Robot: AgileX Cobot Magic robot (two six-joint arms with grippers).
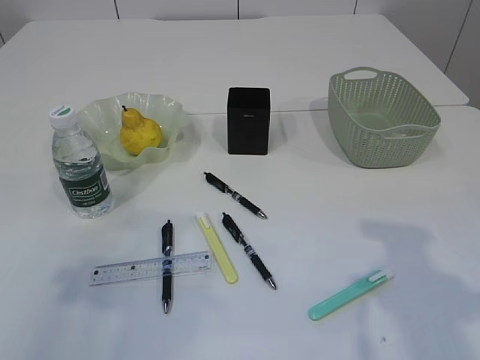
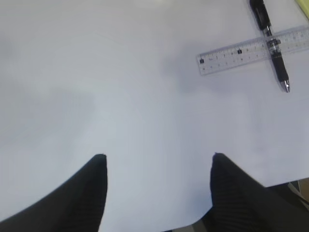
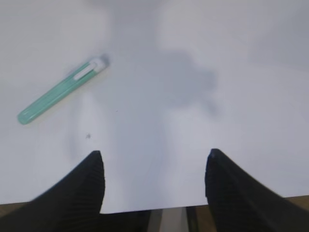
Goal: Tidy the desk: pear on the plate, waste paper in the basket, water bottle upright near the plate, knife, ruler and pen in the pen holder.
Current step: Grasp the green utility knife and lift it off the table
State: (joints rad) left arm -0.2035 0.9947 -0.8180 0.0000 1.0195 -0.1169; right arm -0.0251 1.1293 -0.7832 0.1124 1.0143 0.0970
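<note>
Two white tables [image 1: 225, 60] butted together, seam behind basket [image 1: 382, 116]; both claws [image 2: 157, 162] [image 3: 154, 159] spread, holding nothing.

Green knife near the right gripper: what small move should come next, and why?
Probably lower the open right gripper toward the green knife and grasp it. The knife lies free on the table, closest to that arm, and belongs in the black pen holder.
</note>
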